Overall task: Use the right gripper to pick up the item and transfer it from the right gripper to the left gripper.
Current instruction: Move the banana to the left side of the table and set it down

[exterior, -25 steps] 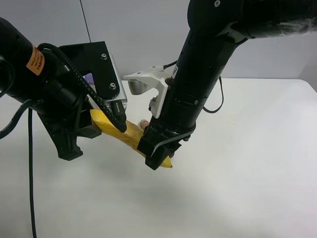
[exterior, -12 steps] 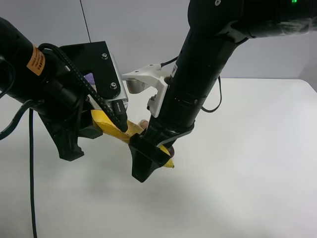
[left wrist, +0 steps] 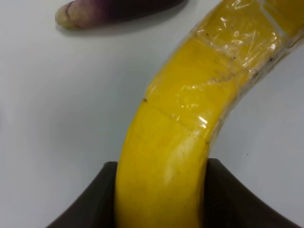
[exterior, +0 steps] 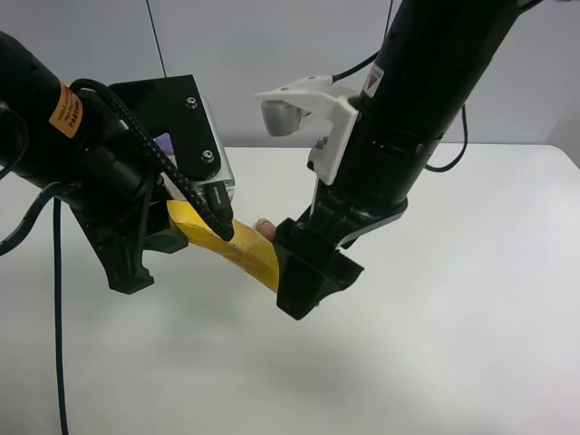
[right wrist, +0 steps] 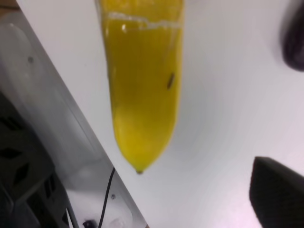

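The yellow banana (exterior: pixel 245 249) hangs above the table, held near one end by my left gripper (exterior: pixel 192 234), the black claw on the arm with the orange sticker. In the left wrist view the banana (left wrist: pixel 180 123) sits squeezed between its fingers (left wrist: pixel 95 204). My right gripper (exterior: pixel 306 288), on the arm with the white bracket, is open and just clear of the banana's free end. The right wrist view shows the banana's bare tip (right wrist: pixel 140 95), with one finger (right wrist: pixel 278 192) off to the side and not touching it.
The purple eggplant lies on the white table under the banana, its pale end (exterior: pixel 264 224) showing; it also shows in the left wrist view (left wrist: pixel 109 9). The table's far edge (exterior: pixel 507 145) runs along the wall.
My right gripper has opened, let go of the banana and drawn back to the right and up. The banana stays in my left gripper, which has not moved.
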